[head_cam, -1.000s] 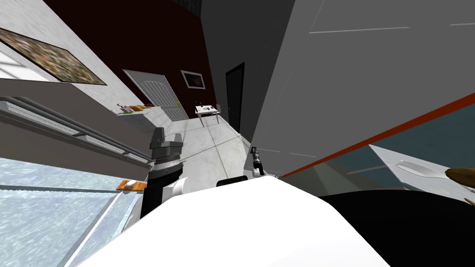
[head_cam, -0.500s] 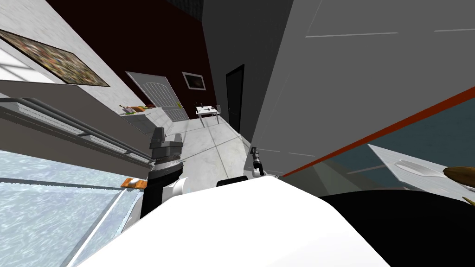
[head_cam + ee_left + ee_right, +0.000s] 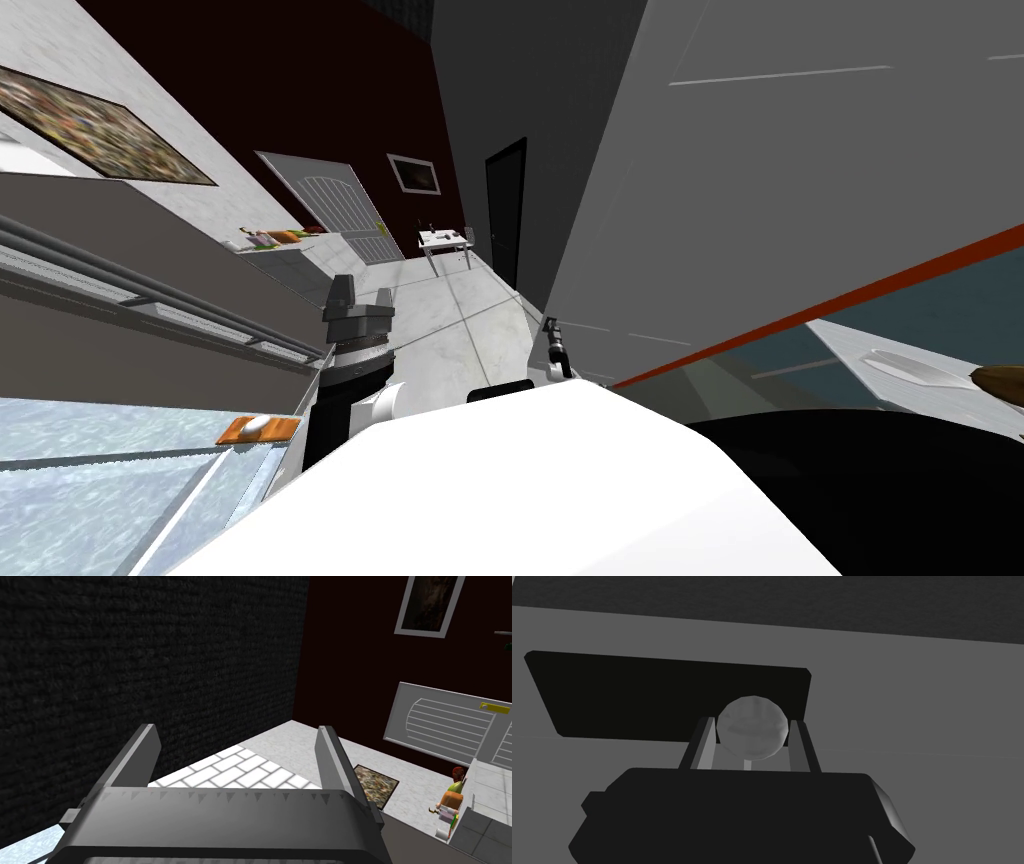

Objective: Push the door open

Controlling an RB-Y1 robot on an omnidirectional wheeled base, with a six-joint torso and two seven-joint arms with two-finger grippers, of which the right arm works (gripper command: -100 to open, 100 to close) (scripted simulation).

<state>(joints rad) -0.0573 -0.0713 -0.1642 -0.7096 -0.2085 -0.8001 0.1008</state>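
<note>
Head view, door: the grey door (image 3: 760, 170) stood close on my right, a broad flat panel bordered by an orange-red strip (image 3: 850, 285).
Head view, right gripper: my right gripper (image 3: 549, 330) was up against the door's face.
Head view, left gripper: my left gripper (image 3: 357, 300) hung apart from the door, over the pale tiled floor (image 3: 460, 330).
Left wrist view, fingers: my left fingers (image 3: 144, 753) stood wide apart, grasping nothing.
Right wrist view, knob: a round, light grey door knob (image 3: 753, 726) sat before a dark plate (image 3: 637, 696) on the grey door.
Right wrist view, fingers: my right fingers (image 3: 704, 743) were clenched on the door knob, one pressing each side.
</note>
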